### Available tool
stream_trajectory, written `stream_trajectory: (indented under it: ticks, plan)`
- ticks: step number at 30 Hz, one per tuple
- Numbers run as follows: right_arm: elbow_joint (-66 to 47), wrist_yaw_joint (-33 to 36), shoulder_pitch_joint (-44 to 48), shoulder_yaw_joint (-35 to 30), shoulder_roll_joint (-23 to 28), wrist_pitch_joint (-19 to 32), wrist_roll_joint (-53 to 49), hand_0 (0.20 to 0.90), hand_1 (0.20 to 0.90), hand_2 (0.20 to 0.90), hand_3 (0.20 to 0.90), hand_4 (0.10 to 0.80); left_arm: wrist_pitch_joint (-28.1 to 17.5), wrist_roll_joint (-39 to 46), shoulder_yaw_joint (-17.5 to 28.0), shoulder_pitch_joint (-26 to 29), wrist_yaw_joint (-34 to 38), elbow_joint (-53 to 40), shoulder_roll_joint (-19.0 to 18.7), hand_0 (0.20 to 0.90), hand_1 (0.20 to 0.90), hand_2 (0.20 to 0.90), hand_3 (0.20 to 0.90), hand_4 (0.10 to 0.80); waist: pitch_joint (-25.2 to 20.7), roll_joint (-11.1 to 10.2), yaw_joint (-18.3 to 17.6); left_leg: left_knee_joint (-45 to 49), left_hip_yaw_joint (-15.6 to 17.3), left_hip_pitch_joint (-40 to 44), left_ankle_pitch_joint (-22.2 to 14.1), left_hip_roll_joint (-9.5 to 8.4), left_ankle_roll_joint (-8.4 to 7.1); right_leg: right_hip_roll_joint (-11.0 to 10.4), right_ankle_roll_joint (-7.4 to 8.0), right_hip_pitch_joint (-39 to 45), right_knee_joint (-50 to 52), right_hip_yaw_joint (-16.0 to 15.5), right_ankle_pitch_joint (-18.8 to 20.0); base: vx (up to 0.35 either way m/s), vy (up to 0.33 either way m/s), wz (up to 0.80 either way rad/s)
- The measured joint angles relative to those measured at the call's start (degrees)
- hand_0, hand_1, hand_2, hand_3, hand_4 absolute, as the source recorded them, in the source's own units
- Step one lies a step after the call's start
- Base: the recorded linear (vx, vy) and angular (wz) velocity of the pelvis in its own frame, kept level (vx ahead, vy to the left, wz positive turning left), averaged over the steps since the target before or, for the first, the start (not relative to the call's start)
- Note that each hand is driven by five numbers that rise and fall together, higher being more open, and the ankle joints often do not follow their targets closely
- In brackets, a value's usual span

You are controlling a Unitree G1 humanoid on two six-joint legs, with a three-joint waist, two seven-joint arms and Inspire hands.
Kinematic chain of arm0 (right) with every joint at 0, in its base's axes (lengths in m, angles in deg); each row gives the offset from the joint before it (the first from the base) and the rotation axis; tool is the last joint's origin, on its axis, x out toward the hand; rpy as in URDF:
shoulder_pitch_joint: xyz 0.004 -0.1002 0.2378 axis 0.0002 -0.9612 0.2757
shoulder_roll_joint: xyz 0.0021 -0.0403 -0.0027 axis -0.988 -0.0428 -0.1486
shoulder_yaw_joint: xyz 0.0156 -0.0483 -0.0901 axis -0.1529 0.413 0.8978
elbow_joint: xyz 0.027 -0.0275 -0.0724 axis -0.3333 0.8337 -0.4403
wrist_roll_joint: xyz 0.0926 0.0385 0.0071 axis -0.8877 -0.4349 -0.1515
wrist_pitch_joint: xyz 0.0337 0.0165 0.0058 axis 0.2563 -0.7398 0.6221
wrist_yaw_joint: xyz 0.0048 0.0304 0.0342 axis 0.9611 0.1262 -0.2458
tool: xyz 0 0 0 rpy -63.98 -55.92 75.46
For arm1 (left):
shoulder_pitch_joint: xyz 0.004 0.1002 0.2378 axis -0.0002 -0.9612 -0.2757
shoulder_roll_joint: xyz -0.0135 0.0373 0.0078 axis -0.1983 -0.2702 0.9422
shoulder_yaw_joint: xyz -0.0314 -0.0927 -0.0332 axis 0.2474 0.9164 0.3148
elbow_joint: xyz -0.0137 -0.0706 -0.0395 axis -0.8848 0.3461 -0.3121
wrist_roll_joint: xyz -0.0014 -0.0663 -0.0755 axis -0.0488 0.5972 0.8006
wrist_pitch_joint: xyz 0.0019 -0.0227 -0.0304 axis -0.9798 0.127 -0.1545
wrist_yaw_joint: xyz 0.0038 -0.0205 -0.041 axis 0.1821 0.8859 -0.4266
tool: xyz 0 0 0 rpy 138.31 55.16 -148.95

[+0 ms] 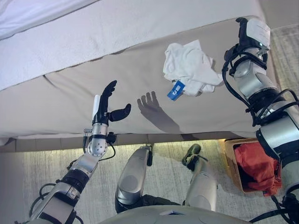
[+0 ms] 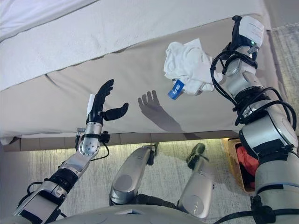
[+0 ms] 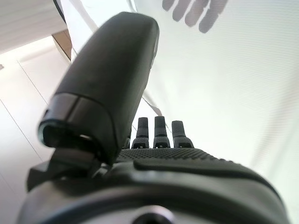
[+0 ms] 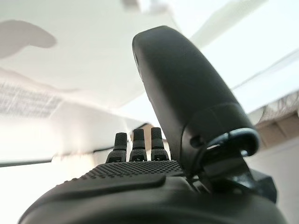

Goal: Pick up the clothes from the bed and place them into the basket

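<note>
From the head views the white clothes (image 1: 190, 66) lie on the bed (image 1: 117, 93) beside the right hand (image 1: 250, 32), which should reach left; both wrist views show straight, empty fingers (image 4: 135, 140), left hand (image 3: 140, 130) idle.

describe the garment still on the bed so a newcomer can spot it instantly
On the wide beige bed, look toward the robot's right side, just beside the raised right hand. There lies a crumpled white cloth garment, bunched in a loose heap. A small blue tag at its near edge sets it apart; the red clothing sits in the wooden basket on the floor.
</note>
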Motion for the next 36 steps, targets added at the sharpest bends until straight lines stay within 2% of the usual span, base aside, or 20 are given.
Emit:
stream_trajectory:
  ticks: [1,7,11,13,14,15,16,17,18,19,26,30,31,32,36]
  plan:
    - [0.4,-0.3,0.1,0.0,-0.2,-0.2,0.0,0.9,0.9,0.9,0.9,0.8,0.0,0.1,0.0,-0.4,0.0,-0.2,0.0,0.9,0.9,0.9,0.9,0.8,0.0,0.0,0.0,2.7,-0.2,-2.0,-1.5,-0.08,0.38,-0.6,-0.03,-1.5,2.1,0.1,-1.0,0.01,0.059,0.19]
    - [7.2,-3.2,2.0,0.1,-1.9,-1.2,0.0,0.9,0.9,0.9,0.9,0.8,0.0,0.7,-1.7,-1.4,0.3,-1.4,-0.7,0.9,0.9,0.9,0.9,0.8,0.6,0.3,2.0,10.4,-1.3,-10.1,-3.2,-0.2,1.56,-1.9,-1.42,-8.4,8.0,1.0,-2.3,0.015,0.065,0.11]
    - [9.8,-4.7,2.1,0.1,-4.4,-1.0,-0.4,0.9,0.9,0.9,0.9,0.8,-0.6,1.1,-2.3,-4.5,0.7,-2.4,-1.1,0.9,0.9,0.9,0.9,0.8,0.6,0.5,2.1,15.5,-2.4,-14.9,-5.1,-0.24,1.16,-2.2,-0.71,-12.0,10.4,1.6,-2.9,-0.006,0.081,-0.03]
    - [10.1,-5.8,2.2,0.2,-4.7,-1.0,-0.7,0.9,0.9,0.9,0.9,0.8,-1.1,1.2,-2.4,-6.0,0.7,-2.6,-1.2,0.9,0.9,0.9,0.9,0.8,0.6,0.5,2.5,16.2,-2.9,-16.7,-5.3,0.14,1.5,-1.7,-0.37,-13.9,12.4,2.1,-3.1,-0.02,0.069,-0.12]
    - [10.9,-6.3,2.2,0.0,-4.8,-1.1,-1.3,0.9,0.9,0.9,0.9,0.8,-1.2,1.2,-2.4,-6.5,0.7,-3.3,-1.6,0.9,0.9,0.9,0.9,0.8,0.6,0.6,2.5,17.5,-2.8,-17.8,-5.3,-0.01,1.5,-1.7,-0.96,-16.0,19.4,3.7,-4.7,-0.016,0.077,0.19]
    - [12.4,-6.6,2.2,-0.4,-4.8,-1.1,-1.9,0.9,0.9,0.9,0.9,0.8,-1.6,1.1,-2.4,-7.1,0.7,-4.4,-2.2,0.9,0.9,0.9,0.9,0.8,0.6,0.5,2.4,18.9,-2.5,-19.3,-5.3,-0.54,1.48,-1.2,-1.93,-15.2,24.5,4.6,-8.3,-0.024,0.083,0.42]
    - [13.6,-6.7,3.2,-0.5,-4.3,-1.1,-2.5,0.9,0.9,0.9,0.9,0.8,-2.1,1.2,-2.2,-6.9,1.0,-5.0,-1.6,0.9,0.9,0.9,0.9,0.8,0.7,1.1,2.6,19.8,-2.2,-20.8,-5.5,-1.27,1.0,-1.1,-1.33,-15.4,22.7,5.1,-14.0,-0.032,0.068,0.37]
    - [13.9,-6.7,4.0,-0.5,-4.6,-0.9,-2.9,0.9,0.9,0.9,0.9,0.8,-2.5,1.4,-2.1,-7.9,1.6,-5.6,-1.6,0.9,0.9,0.9,0.9,0.8,0.6,1.8,2.7,22.4,-2.1,-22.7,-6.1,-1.43,0.96,-1.1,-1.3,-16.4,22.1,4.8,-14.0,-0.043,0.062,-0.08]
    - [14.1,-7.1,4.0,-0.2,-4.9,0.2,-3.3,0.9,0.9,0.9,0.9,0.8,-2.6,1.9,-2.1,-9.6,1.7,-6.1,-1.6,0.9,0.9,0.9,0.9,0.8,0.6,2.5,3.3,25.1,-2.5,-21.7,-7.7,-1.61,1.95,-0.4,-1.3,-17.3,22.4,4.9,-13.9,-0.044,0.053,-0.23]
    - [14.4,-7.4,4.0,-0.2,-4.5,0.5,-4.1,0.9,0.9,0.9,0.9,0.8,-2.5,2.2,-2.3,-9.9,1.7,-6.2,-1.7,0.9,0.9,0.9,0.9,0.8,0.7,2.7,3.2,24.6,-3.4,-22.1,-8.5,-2.04,1.54,-0.5,-1.3,-18.0,23.4,4.8,-13.9,-0.045,0.052,-0.18]
    - [15.7,-8.7,4.9,-1.4,-2.7,2.0,-6.5,0.9,0.9,0.9,0.9,0.8,-2.7,3.0,-2.3,-9.9,3.1,-7.6,-1.8,0.9,0.9,0.9,0.9,0.8,0.6,2.8,3.3,29.1,-3.5,-25.3,-9.2,-2.37,2.14,-0.6,-1.34,-20.4,26.3,6.0,-13.9,-0.046,0.026,0.04]
    - [16.9,-10.4,7.0,-1.4,-1.4,2.3,-8.0,0.9,0.9,0.9,0.9,0.8,-3.8,3.4,-2.2,-10.0,3.5,-9.0,-1.9,0.9,0.9,0.9,0.9,0.8,0.6,2.8,3.0,32.4,-3.7,-27.9,-10.2,-3.33,2.36,-1.1,-1.36,-22.7,29.5,6.5,-13.9,-0.05,0.034,0.11]
    - [17.3,-10.6,7.5,-1.4,-1.2,2.3,-8.3,0.571,0.571,0.571,0.516,0.416,-4.0,3.4,-2.1,-10.3,3.5,-9.0,-1.9,0.9,0.9,0.9,0.9,0.8,0.6,2.8,3.0,33.2,-3.7,-28.3,-10.6,-3.29,2.34,-1.3,-1.37,-23.0,30.0,6.5,-13.9,-0.027,0.017,0.05]
    - [17.4,-10.7,8.0,-1.4,-1.0,2.3,-8.5,0.309,0.309,0.309,0.211,0.111,-4.0,3.4,-2.1,-10.5,3.5,-8.9,-1.9,0.9,0.9,0.9,0.9,0.8,0.6,2.8,3.0,33.6,-3.8,-28.6,-10.8,-3.26,2.34,-1.3,-1.41,-23.2,30.4,6.5,-13.9,0.0,0.0,0.0]
    - [17.4,-9.2,8.3,-1.4,-0.4,2.4,-8.5,0.3,0.3,0.3,0.2,0.1,-4.0,3.5,-2.0,-10.8,3.5,-8.9,-1.9,0.9,0.9,0.9,0.9,0.8,0.6,2.8,3.2,34.5,-4.0,-28.8,-11.2,-3.13,2.37,-1.3,-1.93,-23.3,31.3,6.4,-14.2,-0.008,0.0,0.0]
